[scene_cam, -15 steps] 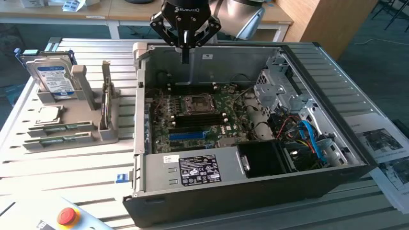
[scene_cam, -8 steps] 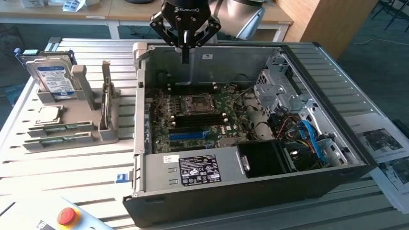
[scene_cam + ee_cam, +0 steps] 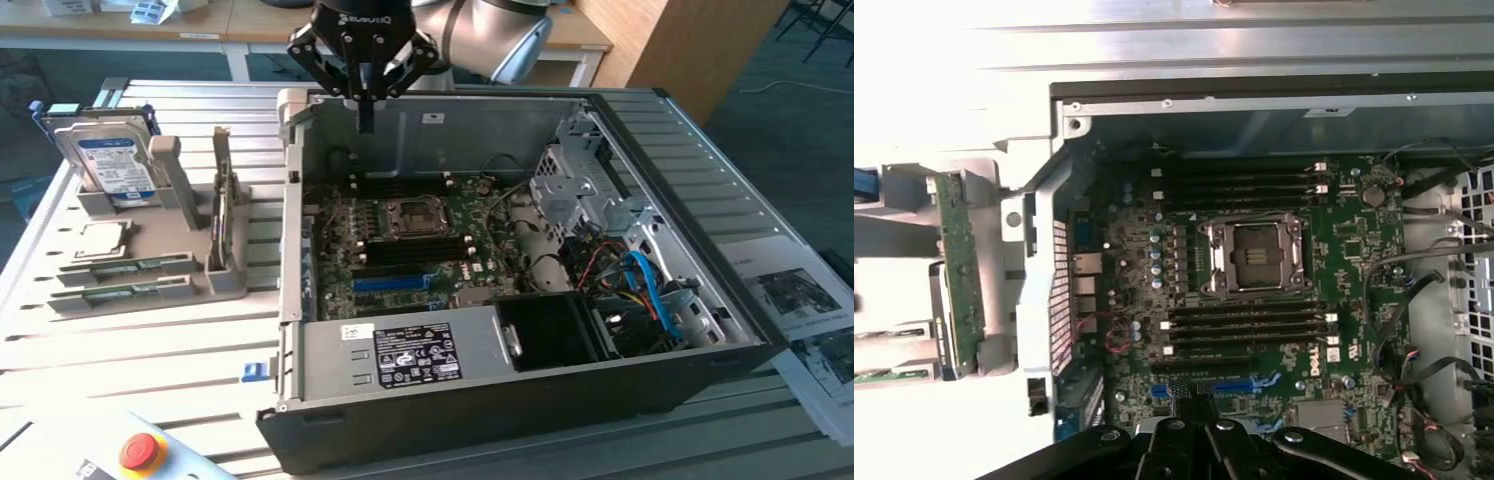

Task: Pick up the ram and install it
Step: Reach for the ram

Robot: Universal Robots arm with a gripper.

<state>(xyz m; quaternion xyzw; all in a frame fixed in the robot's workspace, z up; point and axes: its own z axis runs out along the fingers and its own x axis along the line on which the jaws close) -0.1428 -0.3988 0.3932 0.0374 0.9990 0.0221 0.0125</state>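
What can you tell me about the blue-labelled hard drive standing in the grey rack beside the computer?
The hard drive is a flat, metallic-looking slab with a blue and white label covering most of its face. It stands upright on edge in a slot of the grey rack, which sits on the slatted table to the exterior view's left of the open computer case. A second similar slab stands close behind it. Only the rack appears to touch it.

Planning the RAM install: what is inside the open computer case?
A green motherboard with a CPU socket and dark memory slots, blue cables, and a labelled power supply, which covers whatever lies beneath it.
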